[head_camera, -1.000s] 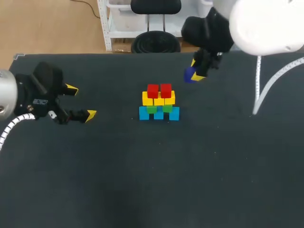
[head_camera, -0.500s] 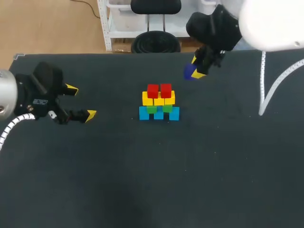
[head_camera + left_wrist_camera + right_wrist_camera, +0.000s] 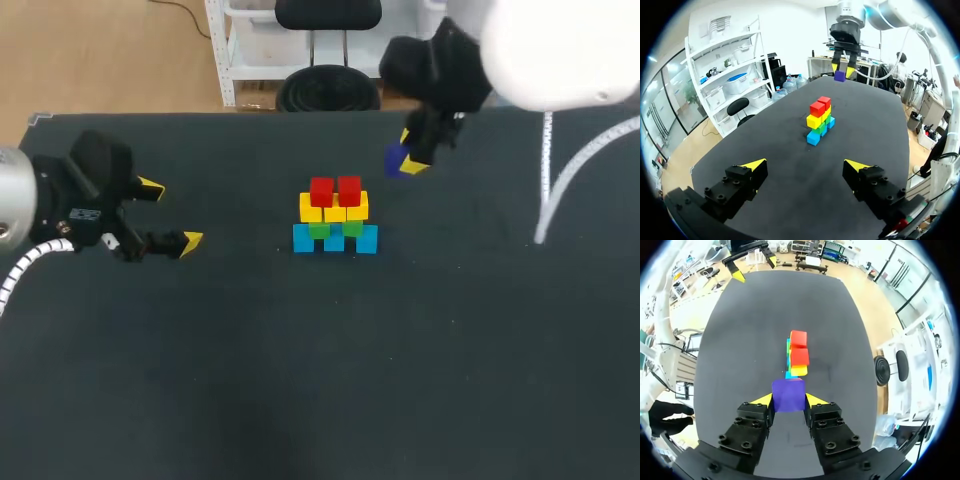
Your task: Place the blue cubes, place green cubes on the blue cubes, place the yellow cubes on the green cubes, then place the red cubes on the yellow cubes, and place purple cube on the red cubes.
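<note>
Our right end effector (image 3: 409, 152) hangs over the far part of the black desk (image 3: 420, 350) and grips the purple cube (image 3: 788, 395). In the right wrist view both yellow-tipped fingers press against 2 opposite sides of the cube, which is held up off the desk. In the head view the cube is behind and to the right of the stack (image 3: 335, 215), apart from it and not over it. In the right wrist view the stack lies ahead of the held cube and lower down.

The stack stands near the middle of the desk. At its base a row of blue cubes (image 3: 303, 239) rests on the desk. On them we see 2 green cubes (image 3: 352, 228), partly hidden between the layers. Above those is a row of yellow cubes (image 3: 311, 210). The top layer is 2 red cubes (image 3: 322, 190), side by side with a small gap between them.

Our left end effector (image 3: 171, 213) is over the left side of the desk, well apart from the stack, and it is open with its 2 fingers spread wide. In the left wrist view the stack stands ahead of these fingers. Farther on, near the desk's far edge, the right end effector points downward with the purple cube between its tips.
</note>
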{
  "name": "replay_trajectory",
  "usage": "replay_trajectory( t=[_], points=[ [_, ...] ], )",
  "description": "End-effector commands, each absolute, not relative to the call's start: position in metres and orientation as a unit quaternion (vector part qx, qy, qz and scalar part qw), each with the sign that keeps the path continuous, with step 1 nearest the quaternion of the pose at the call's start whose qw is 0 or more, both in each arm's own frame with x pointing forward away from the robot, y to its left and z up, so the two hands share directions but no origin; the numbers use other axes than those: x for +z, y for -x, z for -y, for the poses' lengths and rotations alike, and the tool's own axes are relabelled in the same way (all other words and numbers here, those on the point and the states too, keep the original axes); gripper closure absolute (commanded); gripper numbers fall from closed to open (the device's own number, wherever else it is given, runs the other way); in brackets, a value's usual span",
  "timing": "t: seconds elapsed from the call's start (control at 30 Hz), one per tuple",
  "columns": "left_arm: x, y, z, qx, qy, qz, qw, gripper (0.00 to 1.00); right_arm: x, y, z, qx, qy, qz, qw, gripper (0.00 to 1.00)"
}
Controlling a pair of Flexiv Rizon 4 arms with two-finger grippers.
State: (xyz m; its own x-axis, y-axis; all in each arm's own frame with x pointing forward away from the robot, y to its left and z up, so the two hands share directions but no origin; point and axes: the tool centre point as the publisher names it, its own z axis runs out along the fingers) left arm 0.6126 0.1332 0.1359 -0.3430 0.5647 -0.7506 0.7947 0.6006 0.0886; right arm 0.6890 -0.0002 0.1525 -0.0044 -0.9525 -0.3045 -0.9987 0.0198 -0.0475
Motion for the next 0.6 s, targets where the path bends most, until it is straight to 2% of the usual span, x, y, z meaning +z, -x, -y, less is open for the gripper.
replay_trajectory(
  t=[0.03, 0.6],
  points=[
    [0.137, -0.613, -0.13, -0.142, -0.42, -0.81, 0.384, 0.0, 0.154, -0.697, -0.01, 0.087, 0.699, -0.703, 0.104, 1.0],
    [0.137, -0.613, -0.13, -0.142, -0.42, -0.81, 0.384, 0.0, 0.145, -0.702, -0.042, 0.064, 0.705, -0.703, 0.063, 1.0]
  ],
)
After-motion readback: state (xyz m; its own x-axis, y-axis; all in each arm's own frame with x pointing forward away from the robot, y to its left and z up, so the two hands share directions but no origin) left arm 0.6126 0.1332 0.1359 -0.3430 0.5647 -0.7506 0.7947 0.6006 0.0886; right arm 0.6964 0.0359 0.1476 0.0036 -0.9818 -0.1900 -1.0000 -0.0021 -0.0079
